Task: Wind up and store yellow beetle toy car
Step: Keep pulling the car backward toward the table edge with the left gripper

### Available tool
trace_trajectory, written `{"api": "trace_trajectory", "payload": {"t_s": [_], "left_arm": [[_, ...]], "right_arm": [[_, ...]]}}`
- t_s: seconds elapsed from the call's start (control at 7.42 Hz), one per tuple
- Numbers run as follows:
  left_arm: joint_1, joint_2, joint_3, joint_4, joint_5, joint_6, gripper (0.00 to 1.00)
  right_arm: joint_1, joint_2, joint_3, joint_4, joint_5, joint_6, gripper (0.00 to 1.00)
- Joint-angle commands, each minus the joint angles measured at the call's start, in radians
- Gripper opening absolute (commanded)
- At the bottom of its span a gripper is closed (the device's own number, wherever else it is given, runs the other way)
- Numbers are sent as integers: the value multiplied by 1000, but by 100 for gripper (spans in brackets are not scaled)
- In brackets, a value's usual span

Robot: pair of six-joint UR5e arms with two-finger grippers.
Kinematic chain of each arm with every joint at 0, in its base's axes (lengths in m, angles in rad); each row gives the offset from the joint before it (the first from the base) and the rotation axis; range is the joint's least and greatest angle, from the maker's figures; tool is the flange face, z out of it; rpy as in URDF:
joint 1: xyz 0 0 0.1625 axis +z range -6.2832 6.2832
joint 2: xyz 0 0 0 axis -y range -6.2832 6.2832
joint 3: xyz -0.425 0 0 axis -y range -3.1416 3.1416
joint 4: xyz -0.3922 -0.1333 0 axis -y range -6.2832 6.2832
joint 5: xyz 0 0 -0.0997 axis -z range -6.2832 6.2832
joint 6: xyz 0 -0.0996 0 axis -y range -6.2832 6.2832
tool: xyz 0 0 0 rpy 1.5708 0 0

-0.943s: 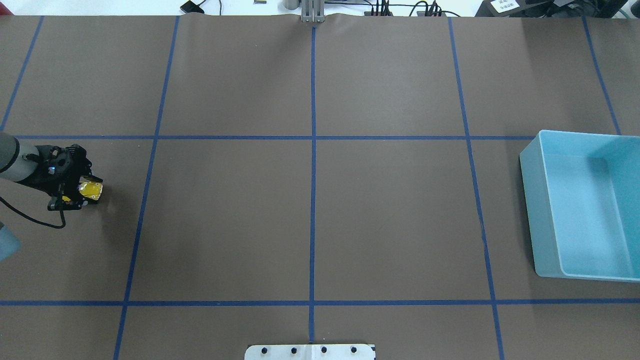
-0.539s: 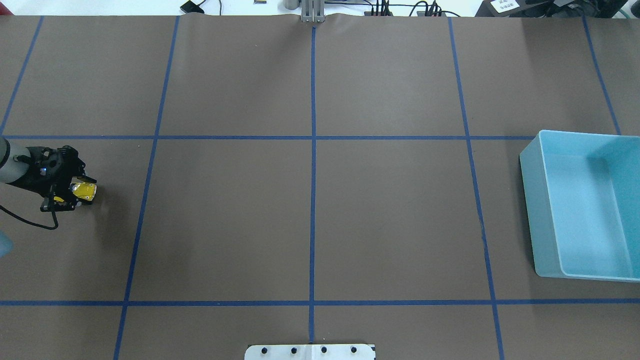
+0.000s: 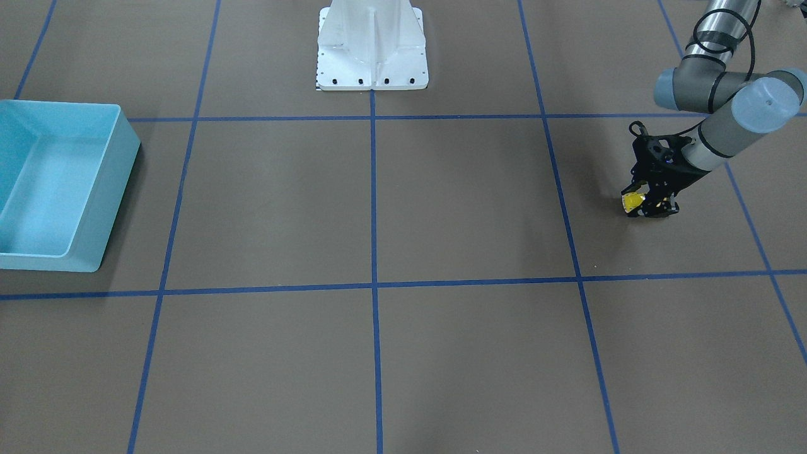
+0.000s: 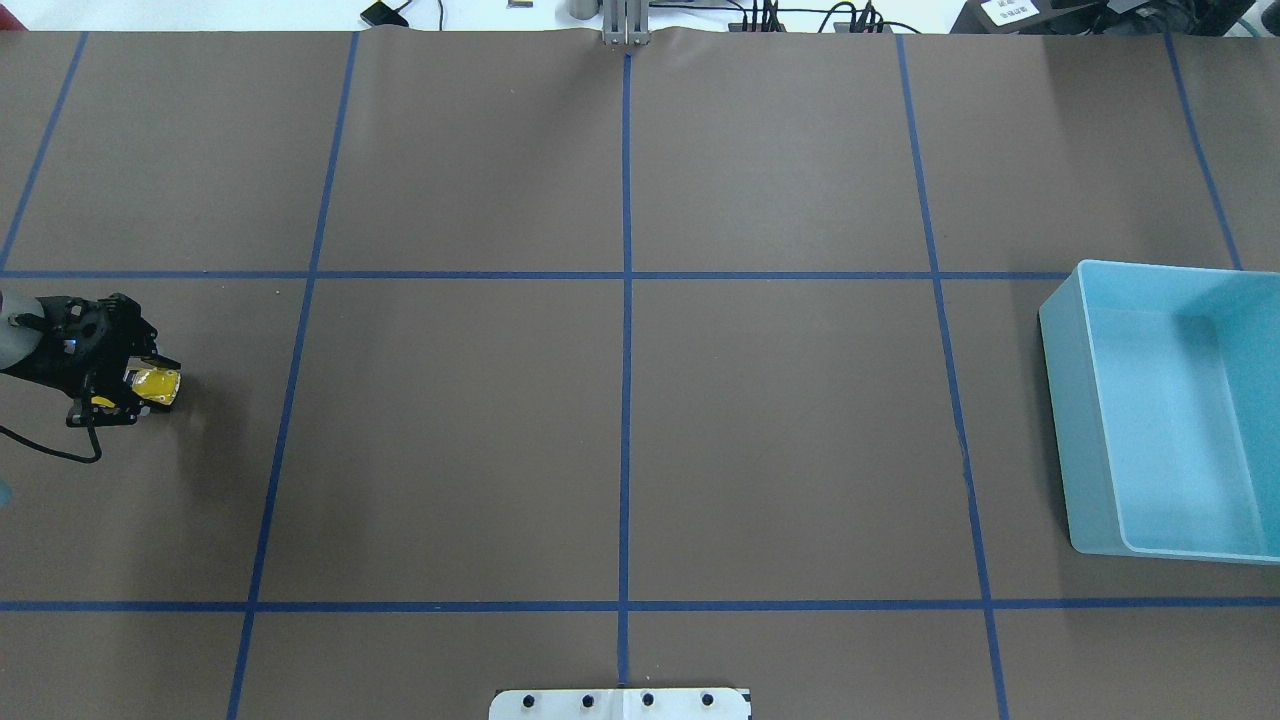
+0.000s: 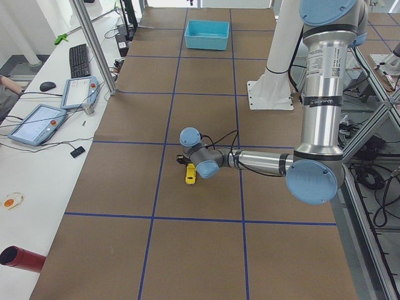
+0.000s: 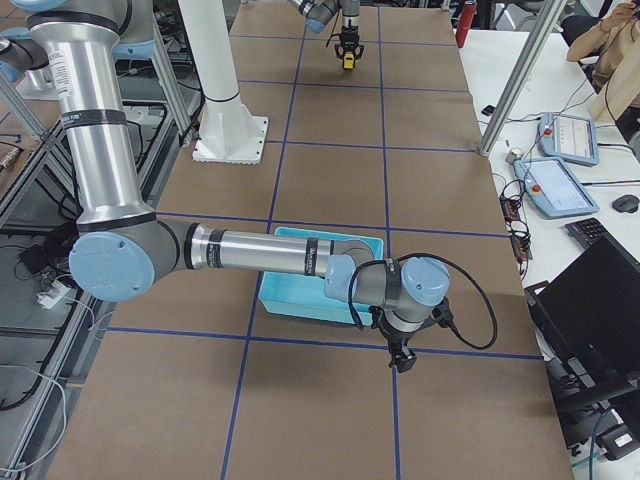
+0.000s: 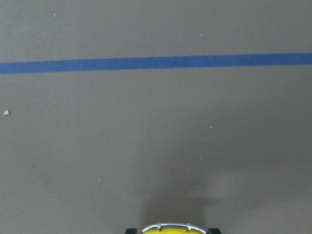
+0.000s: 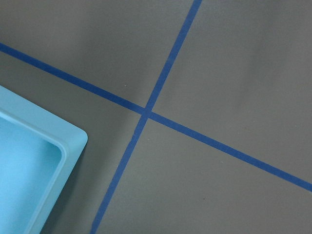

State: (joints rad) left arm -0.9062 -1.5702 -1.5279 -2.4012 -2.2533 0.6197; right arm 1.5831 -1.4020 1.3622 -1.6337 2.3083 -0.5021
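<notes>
Yellow glossy beetle toy car (image 4: 159, 386) pinched between left gripper's (image 4: 148, 385) fingers; right gripper (image 6: 401, 361) beside light-blue plastic bin (image 4: 1075, 400), opening unreadable.

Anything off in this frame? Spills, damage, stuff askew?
Nothing stands out. The left gripper holds the yellow beetle toy car low at the table. The blue bin sits upright at the opposite end, with nothing visible in it. No spills or damage show.
</notes>
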Motion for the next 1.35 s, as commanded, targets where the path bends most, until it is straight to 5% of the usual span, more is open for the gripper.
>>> {"api": "trace_trajectory", "payload": {"t_s": [0.0, 1.08, 1.21], "left_arm": [[0, 2, 2, -1, 0, 0, 0], [-14, 16, 42, -82, 0, 2, 0], [-16, 16, 40, -91, 0, -3, 68]], "right_arm": [[0, 0, 0, 0, -1, -1, 100], [-2, 0, -6, 0, -1, -1, 100], [-2, 0, -8, 0, -3, -1, 100]]}}
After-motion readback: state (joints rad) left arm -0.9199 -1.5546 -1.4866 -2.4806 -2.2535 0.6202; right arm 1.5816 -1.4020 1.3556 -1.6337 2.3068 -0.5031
